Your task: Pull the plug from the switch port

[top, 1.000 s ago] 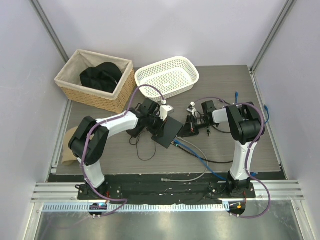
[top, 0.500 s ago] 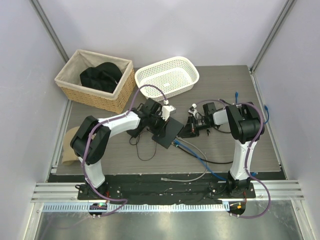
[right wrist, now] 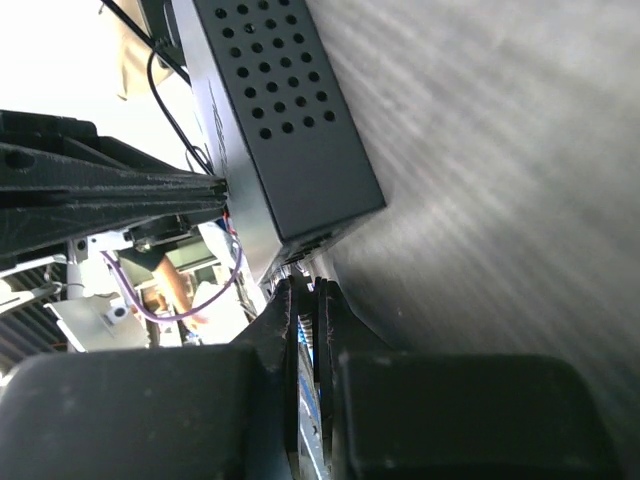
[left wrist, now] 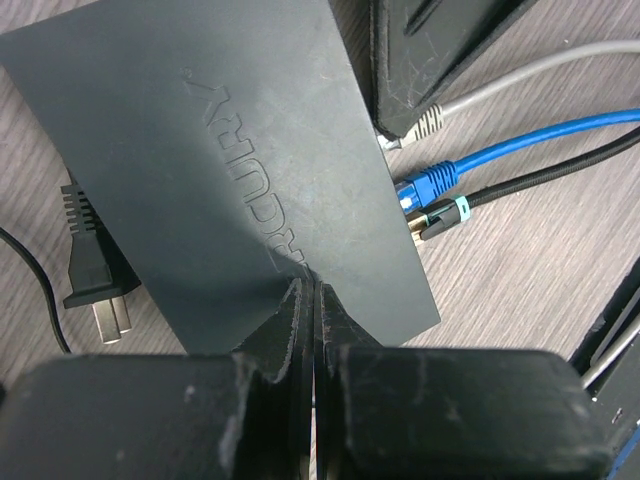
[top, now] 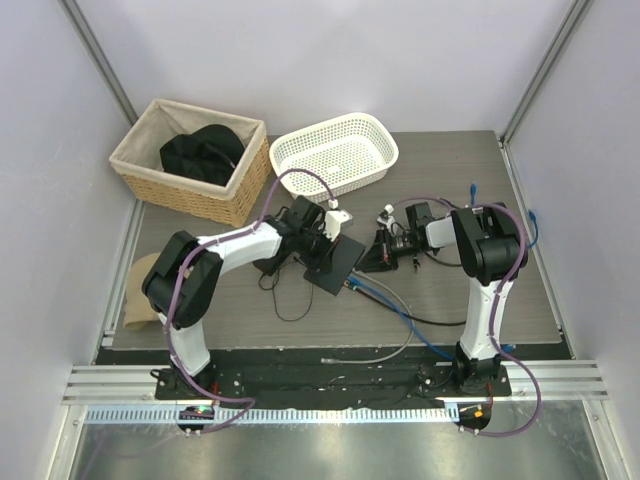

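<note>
The switch [top: 338, 262] [left wrist: 230, 150] [right wrist: 285, 110] lies flat at the table's middle, a flat black box. My left gripper [top: 322, 246] [left wrist: 309, 286] is shut, with its tips resting on the switch's top. Three plugs sit in the port edge: a grey plug [left wrist: 425, 122], a blue plug [left wrist: 430, 182] and a black, gold-tipped plug [left wrist: 440, 215]. My right gripper [top: 385, 250] [right wrist: 308, 286] is shut, with its tips at that port edge and over the grey plug. Whether it pinches anything does not show.
A wicker basket [top: 190, 160] with black cloth stands at the back left, a white plastic basket [top: 335, 155] beside it. Grey, blue and black cables [top: 400, 315] trail toward the near edge. A black mains plug [left wrist: 95, 290] lies left of the switch.
My right gripper has barely moved, still at the switch's port edge. The left gripper stays pressed on the switch.
</note>
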`<state>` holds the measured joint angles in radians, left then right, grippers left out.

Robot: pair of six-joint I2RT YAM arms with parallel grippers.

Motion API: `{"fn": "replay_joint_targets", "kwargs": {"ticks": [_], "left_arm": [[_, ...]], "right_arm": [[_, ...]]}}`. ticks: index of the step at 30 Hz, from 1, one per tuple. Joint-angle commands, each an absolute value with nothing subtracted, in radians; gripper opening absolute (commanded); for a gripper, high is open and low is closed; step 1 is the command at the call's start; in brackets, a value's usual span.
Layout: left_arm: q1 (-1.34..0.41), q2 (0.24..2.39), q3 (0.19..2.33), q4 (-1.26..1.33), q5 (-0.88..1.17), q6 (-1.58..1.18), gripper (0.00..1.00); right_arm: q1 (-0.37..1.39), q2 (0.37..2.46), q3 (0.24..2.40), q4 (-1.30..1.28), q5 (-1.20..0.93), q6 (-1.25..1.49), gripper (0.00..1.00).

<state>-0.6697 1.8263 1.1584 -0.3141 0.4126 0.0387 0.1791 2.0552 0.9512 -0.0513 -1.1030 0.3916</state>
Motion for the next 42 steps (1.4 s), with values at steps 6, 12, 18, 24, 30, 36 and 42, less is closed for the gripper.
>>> {"fn": "replay_joint_targets", "kwargs": {"ticks": [6, 12, 18, 24, 30, 36, 42], "left_arm": [[-0.683, 1.878, 1.131, -0.362, 0.325, 0.061, 0.0], [-0.683, 1.888, 1.14, -0.37, 0.328, 0.057, 0.0], [-0.686, 1.894, 1.141, -0.373, 0.337, 0.048, 0.0], [-0.687, 1.891, 1.143, -0.379, 0.331, 0.058, 0.0], [-0.689, 1.911, 1.155, -0.382, 0.327, 0.046, 0.0], [-0.689, 1.91, 1.167, -0.388, 0.321, 0.049, 0.0], [-0.692, 1.914, 1.161, -0.385, 0.33, 0.046, 0.0]], "right_arm": [[0.23, 2.019, 0.819, 0.05, -0.864, 0.367, 0.01], [0.175, 2.106, 1.049, 0.006, -0.887, 0.38, 0.01], [0.198, 2.142, 1.047, -0.061, -0.876, 0.342, 0.01], [0.233, 2.077, 0.896, 0.006, -0.897, 0.315, 0.01], [0.179, 2.155, 1.115, -0.075, -0.902, 0.345, 0.01], [0.17, 2.157, 1.054, -0.12, -0.894, 0.272, 0.01], [0.189, 2.12, 0.961, -0.072, -0.893, 0.275, 0.01]]}}
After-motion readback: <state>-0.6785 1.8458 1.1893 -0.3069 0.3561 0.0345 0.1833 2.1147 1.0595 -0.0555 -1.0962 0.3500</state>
